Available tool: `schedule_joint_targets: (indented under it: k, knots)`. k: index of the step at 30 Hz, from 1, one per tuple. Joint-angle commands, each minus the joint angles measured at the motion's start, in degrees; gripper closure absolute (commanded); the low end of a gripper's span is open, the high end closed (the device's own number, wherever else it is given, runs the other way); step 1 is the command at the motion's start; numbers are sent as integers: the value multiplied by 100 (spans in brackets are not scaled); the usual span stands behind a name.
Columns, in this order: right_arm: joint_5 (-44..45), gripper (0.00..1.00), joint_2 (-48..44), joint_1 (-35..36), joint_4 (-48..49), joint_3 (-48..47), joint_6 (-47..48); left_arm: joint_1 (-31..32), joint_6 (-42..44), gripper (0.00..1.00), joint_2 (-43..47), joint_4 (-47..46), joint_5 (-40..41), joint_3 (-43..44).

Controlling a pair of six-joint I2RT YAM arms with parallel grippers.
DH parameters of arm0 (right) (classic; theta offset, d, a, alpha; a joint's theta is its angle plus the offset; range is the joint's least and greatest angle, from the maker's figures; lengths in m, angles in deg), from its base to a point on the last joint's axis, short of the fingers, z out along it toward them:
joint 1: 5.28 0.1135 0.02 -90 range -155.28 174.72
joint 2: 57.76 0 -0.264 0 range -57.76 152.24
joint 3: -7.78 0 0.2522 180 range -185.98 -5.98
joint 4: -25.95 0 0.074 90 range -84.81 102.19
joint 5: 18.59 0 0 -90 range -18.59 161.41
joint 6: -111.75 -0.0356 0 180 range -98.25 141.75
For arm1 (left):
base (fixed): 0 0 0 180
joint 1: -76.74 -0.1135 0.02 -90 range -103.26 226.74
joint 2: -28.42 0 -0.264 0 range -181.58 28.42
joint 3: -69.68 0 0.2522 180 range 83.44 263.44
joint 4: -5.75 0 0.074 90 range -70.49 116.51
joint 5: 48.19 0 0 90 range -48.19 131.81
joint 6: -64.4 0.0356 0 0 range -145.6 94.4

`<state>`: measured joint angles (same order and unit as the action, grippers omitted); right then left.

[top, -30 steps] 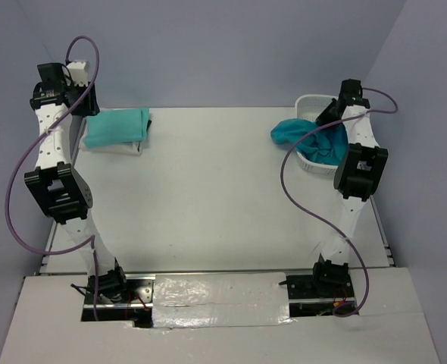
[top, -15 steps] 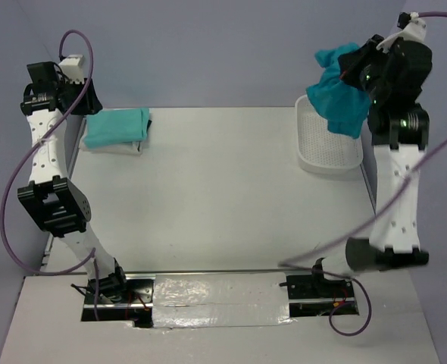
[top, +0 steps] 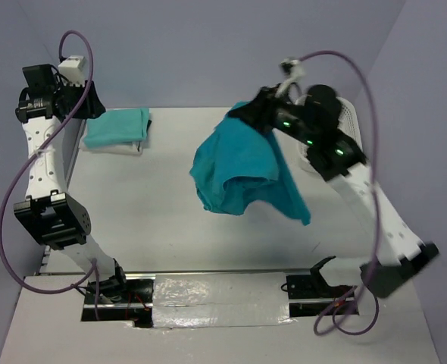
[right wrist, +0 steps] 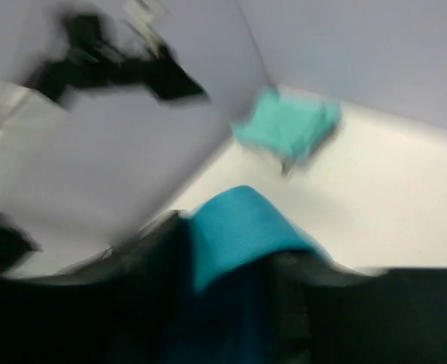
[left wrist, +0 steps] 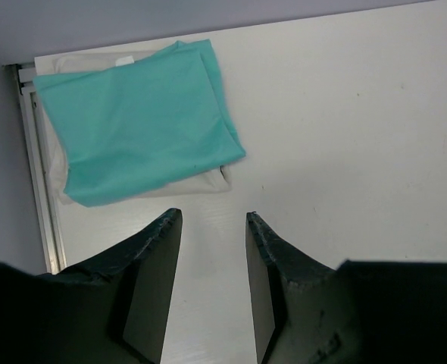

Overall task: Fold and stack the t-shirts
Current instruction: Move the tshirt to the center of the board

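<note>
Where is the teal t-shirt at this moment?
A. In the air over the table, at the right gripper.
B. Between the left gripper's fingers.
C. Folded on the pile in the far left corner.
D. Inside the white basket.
A: in the top view the teal t-shirt spreads in the air above the table, its upper edge at the right gripper.

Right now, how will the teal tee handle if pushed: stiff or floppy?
Probably very floppy: the teal tee hangs in loose folds mid-air. Likely light, since it flares sideways. Pushed, it would probably bunch, not slide.
</note>
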<state>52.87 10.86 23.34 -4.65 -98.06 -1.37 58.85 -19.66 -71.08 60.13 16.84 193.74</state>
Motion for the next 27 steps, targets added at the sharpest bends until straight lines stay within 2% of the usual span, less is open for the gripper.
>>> schedule_joint_targets:
  k: [1, 3, 4, 5, 7, 8, 9, 11, 13, 14, 16, 17, 18, 19, 20, 22, 23, 25, 27]
  knots:
    - [-246, 41, 1107, 47, -422, 480, -588, 14, 355, 48, 572, 103, 89, -87]
    - [-325, 24, 2283, -110, -1029, 104, -206, 14, 426, 48, 677, 252, 150, -149]
    - [-29, 15, 2731, -146, -1937, -533, -54, 14, 478, 48, 704, 297, 229, -167]
    - [209, 12, 3614, -181, -2416, -905, 52, 14, 496, 48, 739, 349, 264, -219]
    - [630, 0, 4175, -59, -3321, -1783, 587, 14, 558, 47, 818, 551, 300, -289]
    - [833, 0, 4125, 63, -3334, -1770, 711, 14, 584, 47, 836, 622, 300, -325]
    - [983, 0, 3907, 395, -3169, -1248, 842, 14, 602, 47, 914, 736, 282, -369]
    - [1265, 0, 3014, 748, -2239, -403, 1150, 14, 672, 47, 1046, 807, 300, -658]
    - [1327, 0, 2588, 1204, -1519, 693, 1187, -4, 786, 47, 1310, 842, 317, -1087]
    - [1336, 4, 2456, 1338, -1376, 952, 1178, -4, 830, 47, 1406, 860, 309, -1264]
    - [1318, 56, 2358, 1714, -1095, 1480, 1143, -21, 961, 47, 1697, 851, 317, -1763]
    - [1588, 73, 2410, 1839, -1093, 1543, 1099, -30, 980, 47, 1802, 816, 378, -1958]
    - [1808, 81, 2506, 1944, -1172, 1508, 1046, -39, 997, 47, 1968, 746, 422, -2125]
    - [2019, 77, 2786, 2032, -1399, 1412, 994, -48, 954, 47, 2039, 606, 475, -2449]
    - [2352, 54, 2936, 2251, -1505, 1211, 1037, -39, 919, 47, 2119, 553, 528, -2574]
    - [2819, 36, 3280, 2803, -1621, 1052, 1316, -57, 901, 47, 2128, 543, 511, -2716]
    - [3291, 18, 3359, 3016, -1586, 981, 1805, -48, 901, 47, 2102, 569, 476, -2716]
    - [3533, 11, 3674, 3507, -1428, 902, 2326, -48, 901, 47, 2058, 605, 467, -2663]
    - [3394, 11, 3904, 3711, -1305, 796, 2969, -65, 910, 47, 2049, 570, 537, -2663]
